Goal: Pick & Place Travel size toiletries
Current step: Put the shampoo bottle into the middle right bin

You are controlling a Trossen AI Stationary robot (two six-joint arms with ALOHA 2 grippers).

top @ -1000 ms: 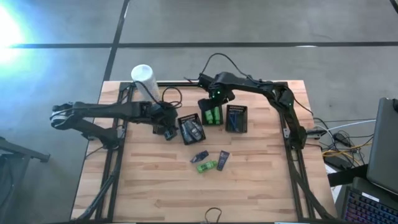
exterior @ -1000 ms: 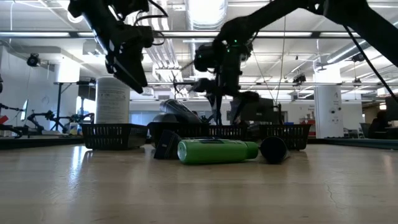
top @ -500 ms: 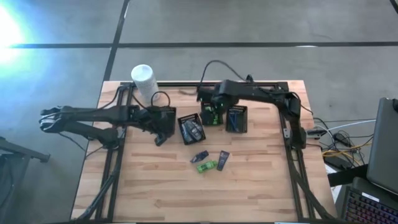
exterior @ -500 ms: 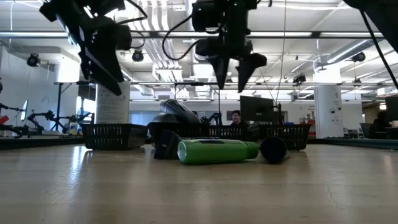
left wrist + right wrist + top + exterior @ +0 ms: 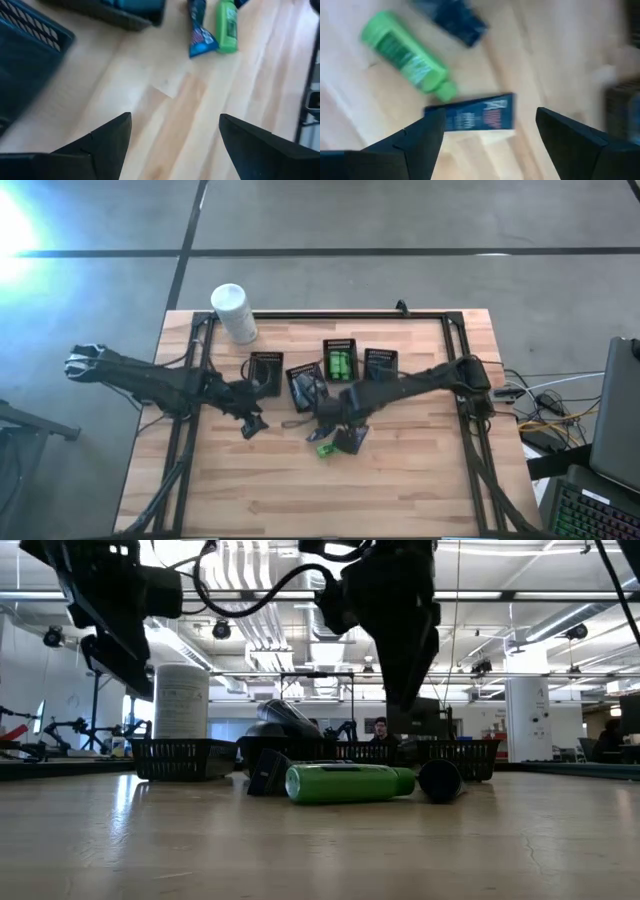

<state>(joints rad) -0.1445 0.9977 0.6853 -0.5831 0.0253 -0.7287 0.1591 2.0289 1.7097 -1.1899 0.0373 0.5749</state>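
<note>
Right hand spread above dark tube, seemingly empty.

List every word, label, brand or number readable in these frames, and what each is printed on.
None can be read for certain.
Dark flat tube: pale lettering, too blurred to read.
Green bottle: dark label print, too blurred.
White canister: fine label print, too small.
Blue tube: coloured markings, too blurred.

The right gripper has been moved from the baskets to above the loose toiletries; the left gripper was moved toward the near edge of the table.
</note>
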